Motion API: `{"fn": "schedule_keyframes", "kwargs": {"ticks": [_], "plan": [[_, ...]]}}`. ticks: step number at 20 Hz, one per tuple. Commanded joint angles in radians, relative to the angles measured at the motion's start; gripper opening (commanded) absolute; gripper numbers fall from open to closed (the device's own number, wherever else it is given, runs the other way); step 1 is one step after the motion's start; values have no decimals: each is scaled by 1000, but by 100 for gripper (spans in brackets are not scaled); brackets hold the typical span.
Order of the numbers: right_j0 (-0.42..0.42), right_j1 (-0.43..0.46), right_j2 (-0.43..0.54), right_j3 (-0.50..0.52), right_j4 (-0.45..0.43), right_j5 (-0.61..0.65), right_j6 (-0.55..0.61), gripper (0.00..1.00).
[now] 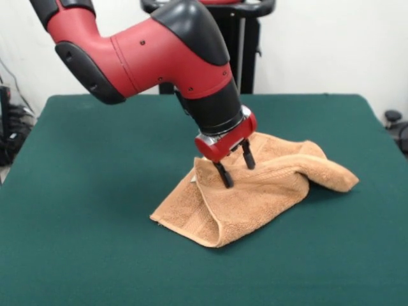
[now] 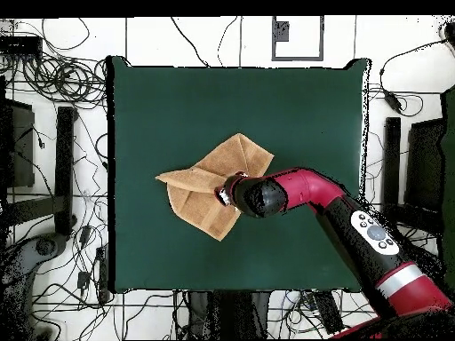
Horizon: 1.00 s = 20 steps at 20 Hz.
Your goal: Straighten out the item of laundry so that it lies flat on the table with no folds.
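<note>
Tan towel [image 1: 255, 191] lies crumpled — fingers [image 1: 234, 164] spread apart, tips seemingly touching it.

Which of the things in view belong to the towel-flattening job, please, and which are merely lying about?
Job: the towel, folded and bunched; the green table; the gripper, jaws open at the towel.

Lying about: the cables on the floor around the table.
</note>
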Motion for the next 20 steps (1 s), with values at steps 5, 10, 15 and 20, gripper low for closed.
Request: {"fn": "schedule_keyframes", "kwargs": {"ticks": [5,10,15,20], "plan": [[42,-4,54,34,-66,-33,-208,100],[56,-5,58,24,-59,-24,-188,100],[60,-12,49,26,-73,-19,-182,0],[62,-16,59,38,-70,-24,-174,0]]}}
